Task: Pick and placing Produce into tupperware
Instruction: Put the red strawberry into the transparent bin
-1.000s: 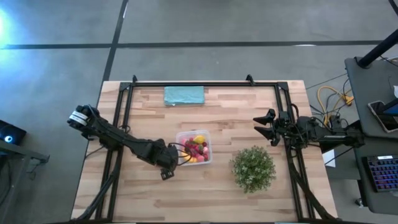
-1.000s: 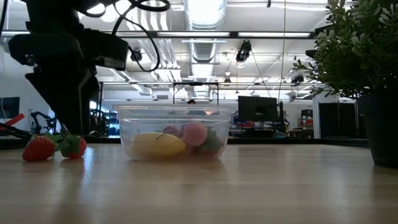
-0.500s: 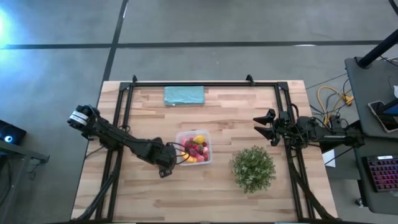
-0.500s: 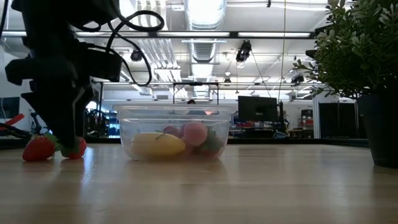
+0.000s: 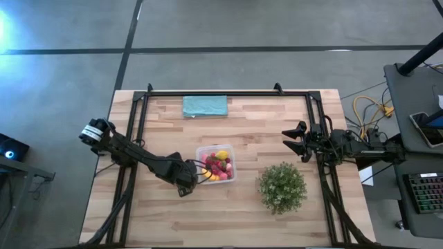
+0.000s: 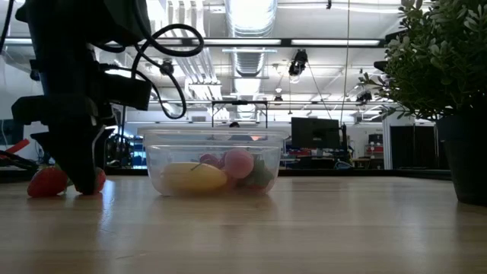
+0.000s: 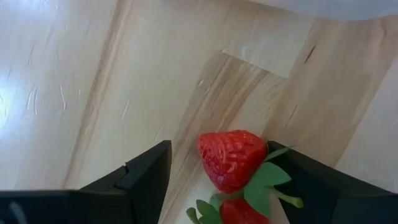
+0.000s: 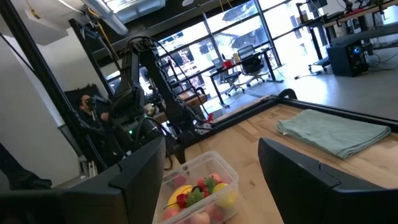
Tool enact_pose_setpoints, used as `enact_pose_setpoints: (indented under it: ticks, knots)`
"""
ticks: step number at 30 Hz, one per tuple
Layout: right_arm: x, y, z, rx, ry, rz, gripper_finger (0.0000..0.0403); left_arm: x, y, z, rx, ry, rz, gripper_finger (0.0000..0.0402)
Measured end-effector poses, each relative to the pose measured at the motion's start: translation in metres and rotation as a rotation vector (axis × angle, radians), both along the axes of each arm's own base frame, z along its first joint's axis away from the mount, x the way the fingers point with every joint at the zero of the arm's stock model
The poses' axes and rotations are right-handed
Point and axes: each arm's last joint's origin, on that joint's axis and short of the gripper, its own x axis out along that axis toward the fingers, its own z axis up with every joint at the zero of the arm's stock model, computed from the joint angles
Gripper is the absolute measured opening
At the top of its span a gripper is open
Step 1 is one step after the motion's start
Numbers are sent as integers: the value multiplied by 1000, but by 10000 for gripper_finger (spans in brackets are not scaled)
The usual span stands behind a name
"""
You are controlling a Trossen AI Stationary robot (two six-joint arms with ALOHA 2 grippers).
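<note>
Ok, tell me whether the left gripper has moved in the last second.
Yes. The left gripper has come down over the red strawberries, beside the unmoved clear plastic container.

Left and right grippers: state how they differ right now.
The left gripper is down at the table beside the tupperware, fingers open around a strawberry; the right gripper waits at the table's right edge, away from the produce, with nothing between its fingers. Both are open.

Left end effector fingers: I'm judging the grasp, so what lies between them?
In the left wrist view, a red strawberry on the wooden table lies between the left end effector's open fingers.
</note>
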Motion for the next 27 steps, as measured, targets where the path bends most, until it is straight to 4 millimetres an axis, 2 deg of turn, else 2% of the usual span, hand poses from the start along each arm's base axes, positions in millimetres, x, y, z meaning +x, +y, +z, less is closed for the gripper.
enact_pose_setpoints:
  ticks: [3, 10, 14, 19, 23, 27]
  knots:
    - [0, 0, 0, 0, 0, 0, 249, 0, 0, 0, -2, 0, 0, 228]
    - [0, 0, 0, 0, 0, 0, 253, 0, 0, 1, -6, -3, 0, 149]
    - [0, 0, 0, 0, 0, 0, 253, 3, -2, 8, -20, -24, -1, 122]
    - [0, 0, 0, 0, 0, 0, 251, 12, -4, 35, -25, -71, 4, 127]
    - [0, 0, 0, 0, 0, 0, 253, 19, -3, 66, 87, -99, 1, 134]
    - [0, 0, 0, 0, 0, 0, 251, 33, -2, 92, 185, -194, -85, 135]
